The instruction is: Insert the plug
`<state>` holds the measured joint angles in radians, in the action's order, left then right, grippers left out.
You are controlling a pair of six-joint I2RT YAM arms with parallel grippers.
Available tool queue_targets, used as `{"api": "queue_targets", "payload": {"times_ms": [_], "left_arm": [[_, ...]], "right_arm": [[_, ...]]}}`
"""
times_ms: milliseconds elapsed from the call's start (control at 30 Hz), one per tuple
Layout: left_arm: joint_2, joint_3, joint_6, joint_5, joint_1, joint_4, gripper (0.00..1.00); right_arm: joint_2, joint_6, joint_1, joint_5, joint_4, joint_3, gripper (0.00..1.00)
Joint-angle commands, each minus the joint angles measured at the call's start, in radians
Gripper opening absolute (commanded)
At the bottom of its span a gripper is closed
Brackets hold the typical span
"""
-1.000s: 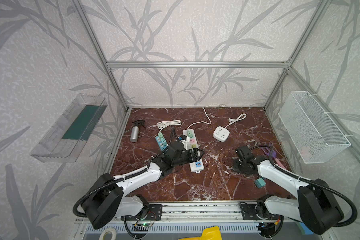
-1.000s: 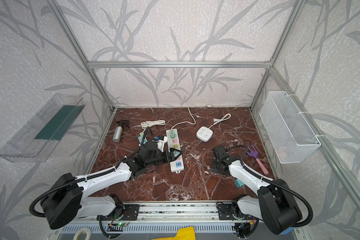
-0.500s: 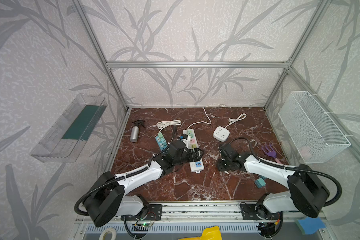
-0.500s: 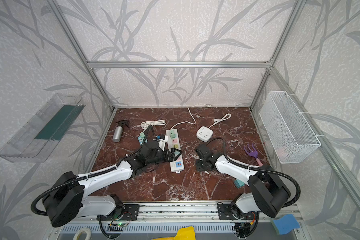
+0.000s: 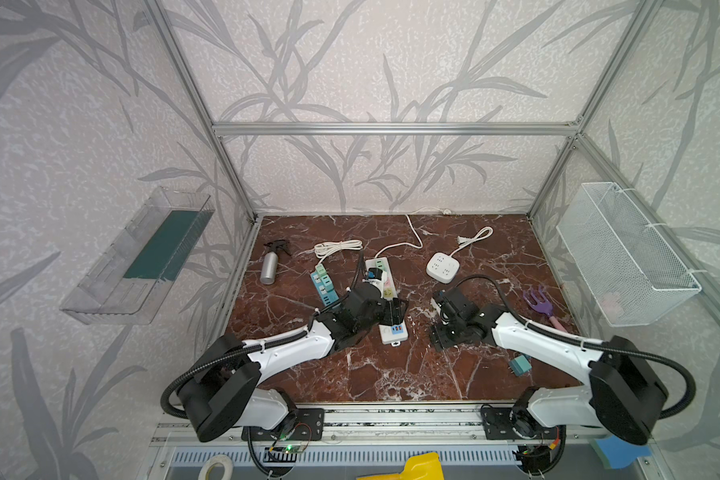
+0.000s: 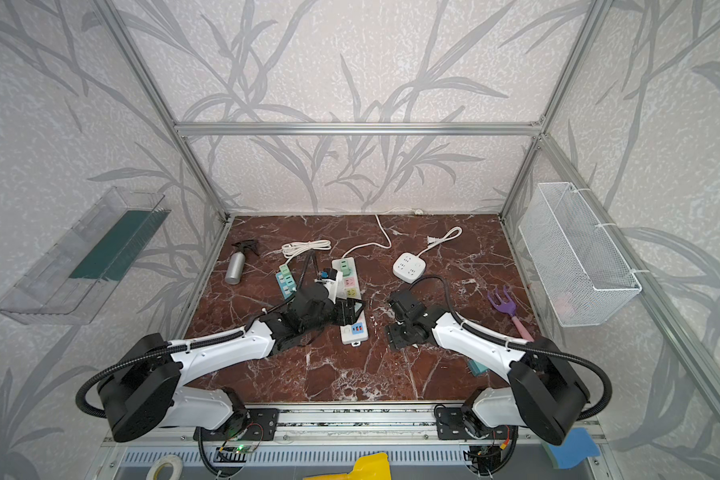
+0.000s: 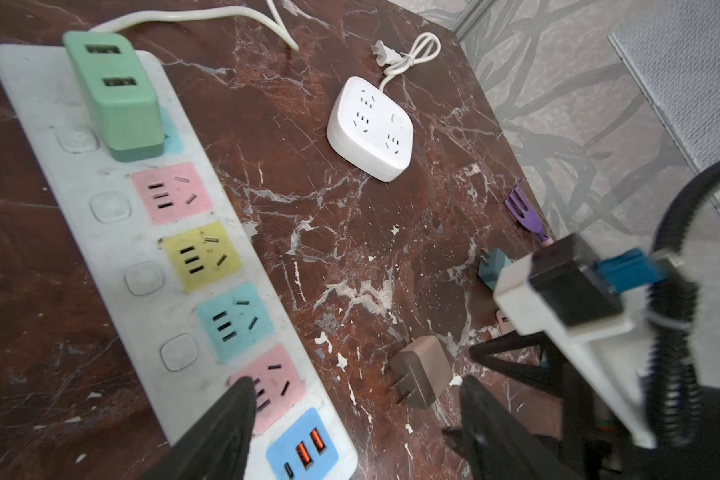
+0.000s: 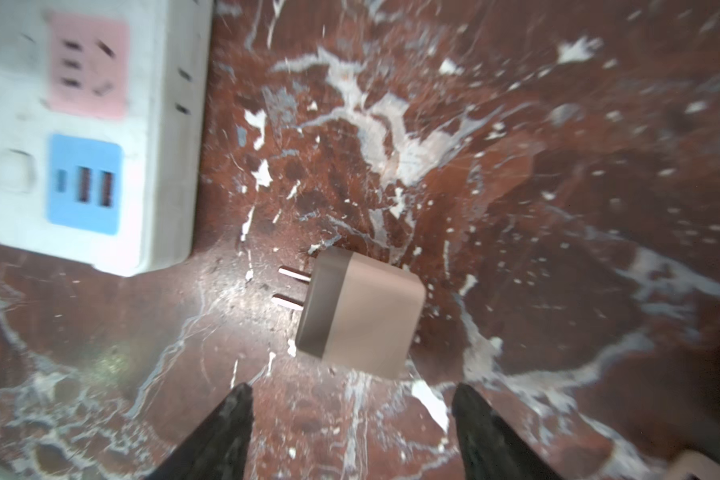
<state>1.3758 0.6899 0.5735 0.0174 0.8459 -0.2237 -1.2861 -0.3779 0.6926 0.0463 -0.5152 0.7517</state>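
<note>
The plug [image 8: 358,316] is a beige two-prong adapter lying on its side on the marble, prongs toward the near end of the white power strip [image 8: 171,137]. My right gripper [image 8: 350,388] is open just short of the plug, which lies beyond the fingertips and untouched. The left wrist view shows the same plug [image 7: 422,370] beside the strip [image 7: 113,249]. My left gripper [image 7: 355,382] is open and empty, one finger over the strip's last pink socket [image 7: 275,382]. In a top view both grippers flank the strip's [image 5: 385,286] near end, left gripper [image 5: 395,312], right gripper [image 5: 440,337]; I cannot make out the plug there.
A green adapter [image 7: 117,95] sits in the strip's far socket. A white square socket hub [image 5: 443,267], a blue-green strip [image 5: 324,286], a spray bottle [image 5: 270,266], a purple rake [image 5: 539,305] and a teal plug [image 5: 520,365] lie around. A wire basket [image 5: 624,253] hangs on the right wall.
My right arm has swung left toward the power strip and its jaws have widened. The left arm has stayed over the strip's near end.
</note>
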Motion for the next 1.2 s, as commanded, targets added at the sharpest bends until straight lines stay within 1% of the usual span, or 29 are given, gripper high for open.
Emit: {"api": "queue_targets", "payload": {"times_ms": [0, 33, 67, 133, 167, 200, 233, 267, 300, 400, 467, 533, 633, 733, 833, 900, 1033, 1167], "left_arm": [[-0.015, 0.039, -0.249, -0.21, 0.105, 0.023, 0.91], [-0.01, 0.044, -0.301, -0.221, 0.119, 0.019, 0.95], [-0.004, 0.053, -0.357, -0.2, 0.126, 0.03, 0.97], [0.011, 0.081, -0.494, -0.127, 0.13, 0.086, 0.96], [0.011, 0.113, -0.605, -0.072, 0.134, 0.168, 0.96], [0.013, 0.148, -0.67, -0.072, 0.134, 0.243, 0.95], [0.014, 0.166, -0.694, -0.086, 0.134, 0.271, 0.93], [0.017, 0.17, -0.76, -0.061, 0.134, 0.289, 0.93], [0.02, 0.156, -0.811, -0.042, 0.134, 0.253, 0.93], [0.047, 0.115, -0.943, 0.032, 0.142, 0.176, 0.93], [0.087, 0.117, -0.985, 0.076, 0.142, 0.144, 0.96], [0.153, 0.156, -1.064, 0.121, 0.148, 0.189, 0.94], [0.258, 0.275, -1.1, 0.148, 0.164, 0.296, 0.9], [0.345, 0.358, -1.11, 0.19, 0.164, 0.317, 0.89], [0.42, 0.445, -1.105, 0.202, 0.167, 0.368, 0.89], [0.472, 0.485, -1.097, 0.198, 0.166, 0.387, 0.88], [0.526, 0.535, -1.074, 0.183, 0.165, 0.445, 0.85], [0.577, 0.576, -1.086, 0.2, 0.163, 0.503, 0.78]], "right_arm": [[0.093, -0.043, -0.076, 0.112, -0.069, 0.005, 0.76], [0.112, -0.064, -0.111, 0.12, -0.077, -0.001, 0.76], [0.134, -0.091, -0.156, 0.12, -0.08, -0.013, 0.76], [0.188, -0.121, -0.235, 0.084, -0.049, -0.057, 0.76], [0.222, -0.132, -0.272, 0.048, -0.022, -0.085, 0.76], [0.25, -0.136, -0.305, 0.012, 0.008, -0.112, 0.77], [0.263, -0.138, -0.32, -0.009, 0.029, -0.128, 0.79], [0.281, -0.152, -0.343, -0.024, 0.045, -0.147, 0.83], [0.294, -0.157, -0.365, -0.043, 0.061, -0.162, 0.85], [0.324, -0.162, -0.431, -0.08, 0.089, -0.193, 0.87], [0.344, -0.161, -0.471, -0.129, 0.112, -0.209, 0.87], [0.355, -0.158, -0.488, -0.153, 0.12, -0.214, 0.87], [0.363, -0.146, -0.494, -0.159, 0.123, -0.219, 0.87], [0.378, -0.141, -0.503, -0.164, 0.116, -0.228, 0.87], [0.418, -0.138, -0.51, -0.17, 0.114, -0.243, 0.87], [0.443, -0.133, -0.513, -0.174, 0.121, -0.256, 0.87], [0.453, -0.128, -0.518, -0.18, 0.127, -0.257, 0.86], [0.459, -0.13, -0.519, -0.196, 0.132, -0.266, 0.85]]}}
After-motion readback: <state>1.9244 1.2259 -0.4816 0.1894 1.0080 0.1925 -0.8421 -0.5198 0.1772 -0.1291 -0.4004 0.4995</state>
